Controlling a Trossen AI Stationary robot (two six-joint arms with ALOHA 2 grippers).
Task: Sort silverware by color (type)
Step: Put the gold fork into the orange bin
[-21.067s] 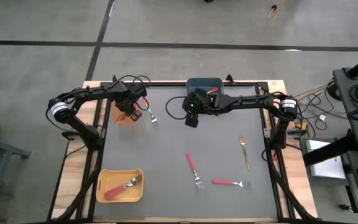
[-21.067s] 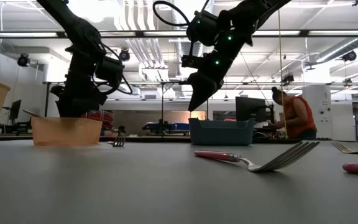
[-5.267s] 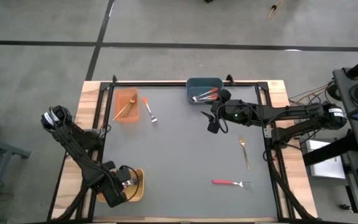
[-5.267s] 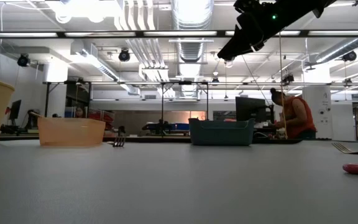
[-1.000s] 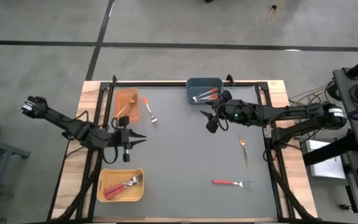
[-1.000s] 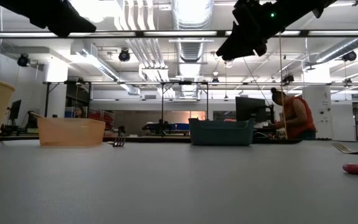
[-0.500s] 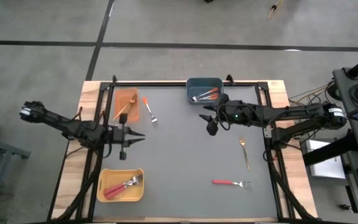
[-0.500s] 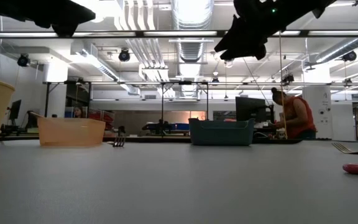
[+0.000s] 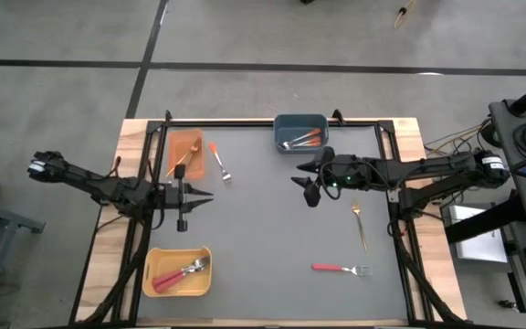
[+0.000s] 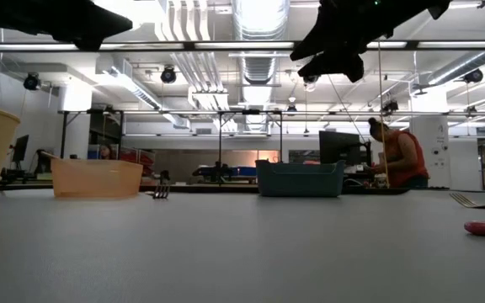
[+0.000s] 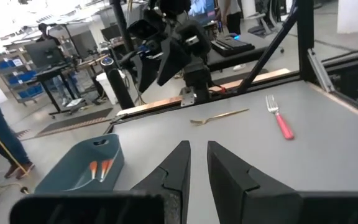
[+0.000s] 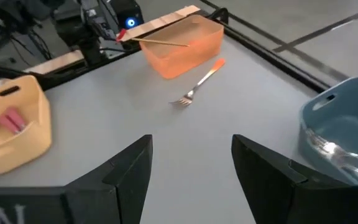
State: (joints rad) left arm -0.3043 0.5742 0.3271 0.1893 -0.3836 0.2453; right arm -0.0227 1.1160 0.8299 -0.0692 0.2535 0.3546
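Both our arms have just shifted while carrying nothing. Our left gripper (image 9: 183, 200) has come up from the yellow bin (image 9: 177, 271), jaws nearly together and empty, a red-handled fork left inside. Our right gripper (image 9: 310, 182) has eased away from the blue-grey bin (image 9: 299, 131), jaws wide and empty. Still loose on the surface: an orange-handled fork (image 9: 218, 161) beside the orange bin (image 9: 185, 153), and, far from that bin, a gold fork (image 9: 359, 222) and a red fork (image 9: 341, 268).

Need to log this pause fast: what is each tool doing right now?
Left tool: nearly closed, holding nothing, above the table near its left edge.
Right tool: open, empty, above the table near the blue bin.
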